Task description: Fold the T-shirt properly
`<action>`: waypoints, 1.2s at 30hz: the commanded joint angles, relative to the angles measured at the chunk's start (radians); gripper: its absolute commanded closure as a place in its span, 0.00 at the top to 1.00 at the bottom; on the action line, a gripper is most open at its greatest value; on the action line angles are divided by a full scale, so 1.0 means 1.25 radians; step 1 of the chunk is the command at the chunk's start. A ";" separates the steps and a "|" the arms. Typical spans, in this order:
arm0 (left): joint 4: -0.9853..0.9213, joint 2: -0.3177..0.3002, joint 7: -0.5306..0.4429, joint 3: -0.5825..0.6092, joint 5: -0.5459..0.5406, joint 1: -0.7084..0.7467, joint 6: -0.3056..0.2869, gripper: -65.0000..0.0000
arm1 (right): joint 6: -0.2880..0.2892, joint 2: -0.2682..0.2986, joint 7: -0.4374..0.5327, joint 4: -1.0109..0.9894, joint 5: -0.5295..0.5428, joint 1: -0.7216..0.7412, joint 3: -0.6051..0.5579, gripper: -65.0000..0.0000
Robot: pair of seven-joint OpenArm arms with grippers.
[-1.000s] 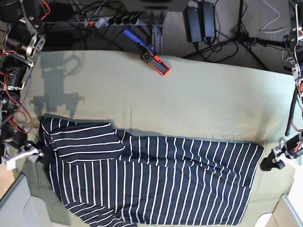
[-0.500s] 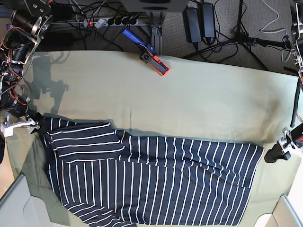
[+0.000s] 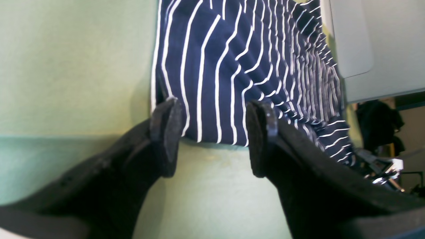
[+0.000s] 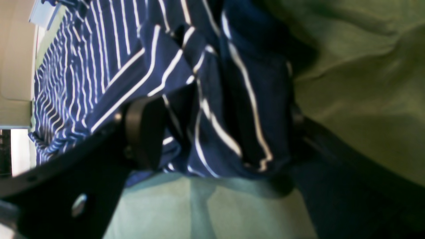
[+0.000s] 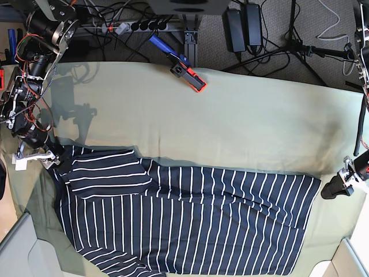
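Note:
The T-shirt (image 5: 190,219), dark navy with thin white stripes, lies flat across the near half of the table, with a sleeve folded over at its left. My right gripper (image 5: 51,158) is at the shirt's top-left corner. In the right wrist view (image 4: 219,132) its jaws stand wide apart with bunched shirt fabric (image 4: 215,99) between them. My left gripper (image 5: 330,192) sits just off the shirt's right edge. In the left wrist view (image 3: 212,136) it is open and empty, with the shirt's hem (image 3: 249,49) just beyond its fingertips.
A pale green cloth (image 5: 230,115) covers the table. A red, black and blue tool (image 5: 187,70) lies at the back edge. Cables and a power strip (image 5: 138,25) lie behind it. Pale panels stand at the front corners (image 5: 14,248) (image 5: 353,259).
My right gripper moved up from beside the shirt's left edge to its top-left corner, nudging that corner slightly right. My left gripper drew back a little to the right.

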 commanded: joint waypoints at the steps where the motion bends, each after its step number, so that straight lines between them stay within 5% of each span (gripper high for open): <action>1: 0.012 -0.012 -0.026 -0.004 -0.014 -0.021 -0.013 0.54 | 0.055 0.009 -0.002 0.014 0.004 0.013 -0.001 0.68; 5: 0.012 0.012 -0.077 -0.004 0.055 -0.021 -0.013 0.54 | 0.055 0.009 0.023 0.014 0.003 0.013 -0.001 0.64; 7: 0.012 0.026 -0.093 -0.004 0.082 -0.021 -0.013 0.54 | 0.055 0.009 0.023 0.014 0.003 0.013 -0.001 0.44; 10: 0.012 0.041 -0.147 -0.004 0.161 -0.021 -0.013 0.54 | 0.055 0.009 0.023 0.014 0.003 0.013 -0.001 0.00; 20: 0.012 0.053 -0.240 -0.004 0.317 -0.021 0.094 0.54 | 0.055 0.009 0.024 0.014 0.004 0.012 -0.001 0.00; 33: 0.012 0.120 -0.251 -0.004 0.344 -0.022 0.096 0.53 | 0.055 0.009 0.024 0.014 0.006 0.011 -0.001 0.00; 36: 0.012 0.122 -0.268 -0.004 0.347 -0.022 0.134 0.52 | 0.055 0.009 0.023 0.014 0.006 0.011 -0.001 0.00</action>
